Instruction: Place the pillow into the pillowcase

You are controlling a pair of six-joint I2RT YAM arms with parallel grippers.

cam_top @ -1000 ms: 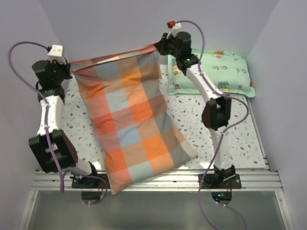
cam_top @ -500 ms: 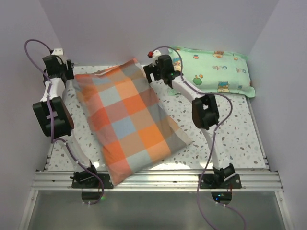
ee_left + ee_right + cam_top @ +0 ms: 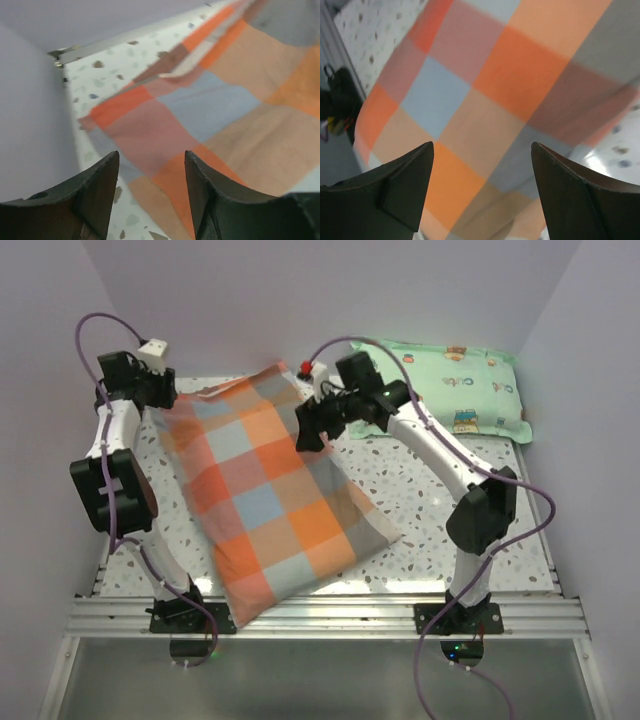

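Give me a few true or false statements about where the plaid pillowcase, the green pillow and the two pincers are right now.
1. The plaid orange, grey and pale blue fabric pillowcase lies on the speckled table. True.
2. The left pincer is clamped on the pillowcase. False: it is open and holds nothing.
3. The right pincer is open over the pillowcase. True.
4. The mint-green cartoon-print pillow sits at the table's near left corner. False: it lies at the far right corner.

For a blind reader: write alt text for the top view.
A plaid pillowcase lies diagonally on a speckled table, the left claw and right claw poised at its far end. A mint-green pillow sits far right.
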